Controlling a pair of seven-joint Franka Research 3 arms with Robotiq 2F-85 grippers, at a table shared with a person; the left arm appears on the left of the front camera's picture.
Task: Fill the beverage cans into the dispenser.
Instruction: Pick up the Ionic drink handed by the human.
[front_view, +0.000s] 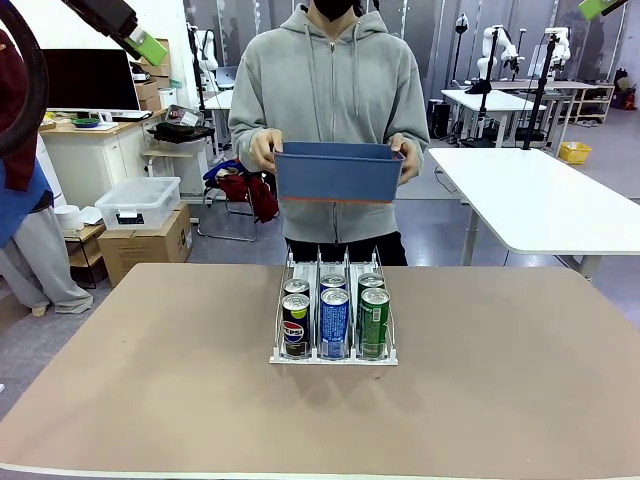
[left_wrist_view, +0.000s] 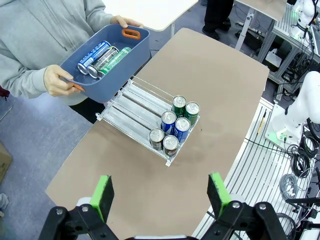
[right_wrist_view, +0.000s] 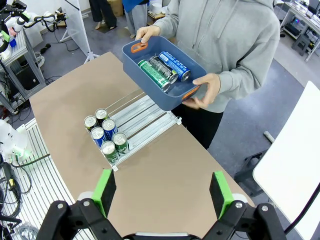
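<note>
I judged the job about two-thirds done. The dispenser (front_view: 333, 360) sat at the middle of the table (front_view: 140, 380), its outlet end toward me. It held six cans, two deep in each lane: a black Pepsi can (front_view: 295, 326), a blue can (front_view: 334, 322) and a green can (front_view: 374, 322) in front, each with another touching behind it. From the left wrist camera the far half of every lane lay bare, so there was room for more.

Three more cans (right_wrist_view: 162, 69) lay on their sides in the blue bin (front_view: 338, 172), which the person's hands (front_view: 262, 150) held above the far edge of the table. One was blue and one green. The middle one looked black, though I couldn't be sure at that angle.

My left gripper (left_wrist_view: 160, 187) and right gripper (right_wrist_view: 162, 192) both hung high over the table, fingers spread wide and holding nothing, well apart from the rack and the bin. What remained, as I read it, was loading those three cans into the lanes.
</note>
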